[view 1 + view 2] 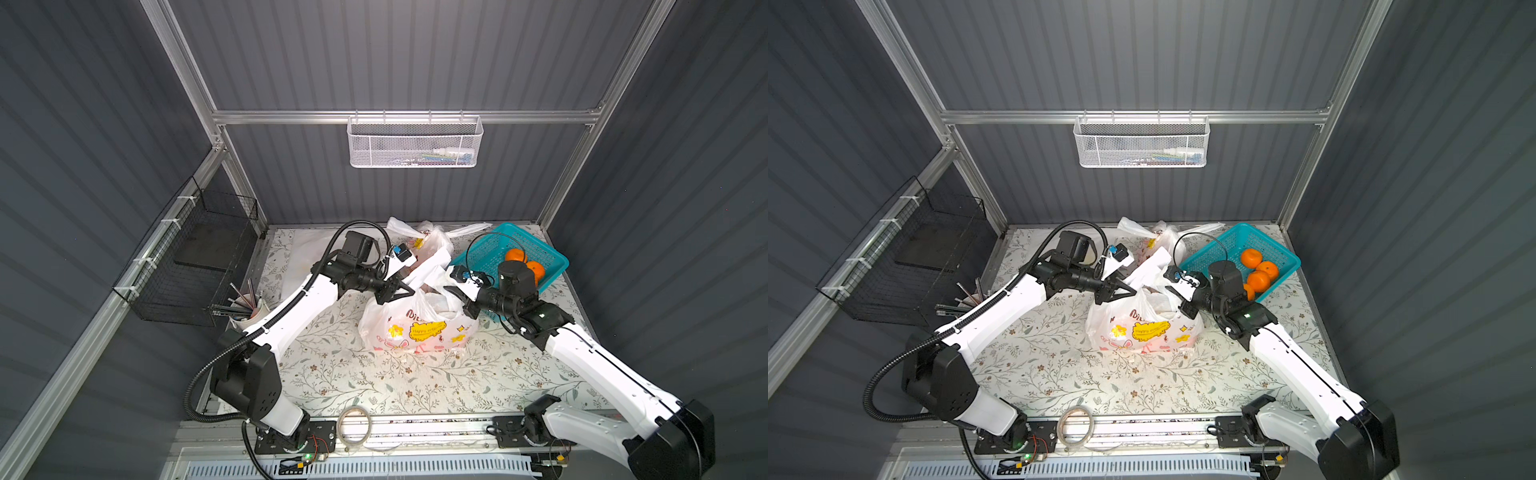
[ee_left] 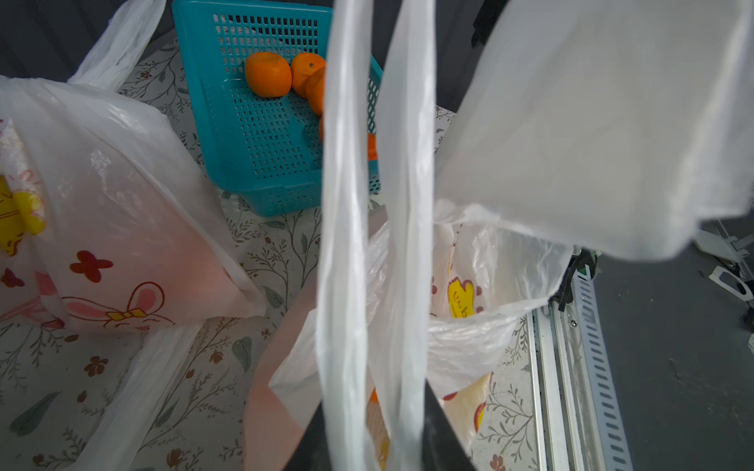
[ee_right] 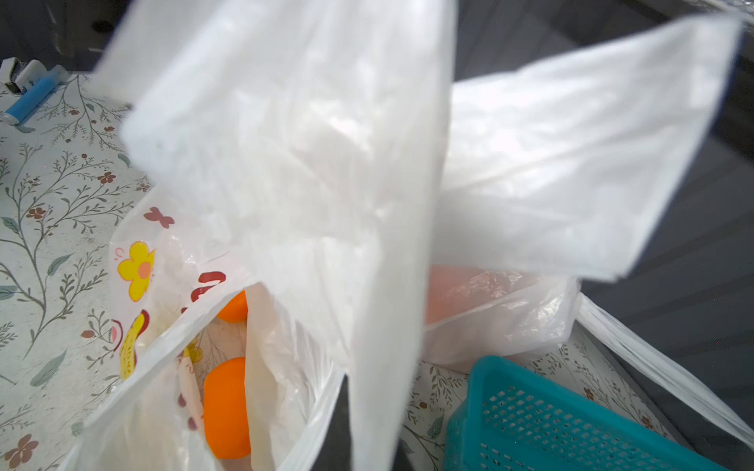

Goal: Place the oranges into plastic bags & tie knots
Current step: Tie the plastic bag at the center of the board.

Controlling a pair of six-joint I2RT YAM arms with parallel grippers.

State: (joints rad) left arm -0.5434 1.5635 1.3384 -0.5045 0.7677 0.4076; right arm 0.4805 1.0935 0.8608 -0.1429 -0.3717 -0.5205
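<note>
Floral worktop point(image 1: 374, 386), dark ribbed walls point(image 1: 374, 62): your plastic bag point(image 1: 415, 328) sits at centre, mouth open, with oranges point(image 3: 226, 407) inside. More oranges lie in the teal basket point(image 1: 490, 245) at 2 o'clock, and a second bag point(image 1: 428, 241) rests at 12. Your right gripper point(image 1: 453, 292) has its jaws clamped on one handle strip point(image 3: 326, 183). The other strips point(image 2: 347, 244) run between the jaws of your left gripper point(image 1: 405, 292) — tips hidden, so you cannot tell whether they pinch.

Front bag point(image 1: 419, 332): "Happy every…", pt. "Ni…".
</note>
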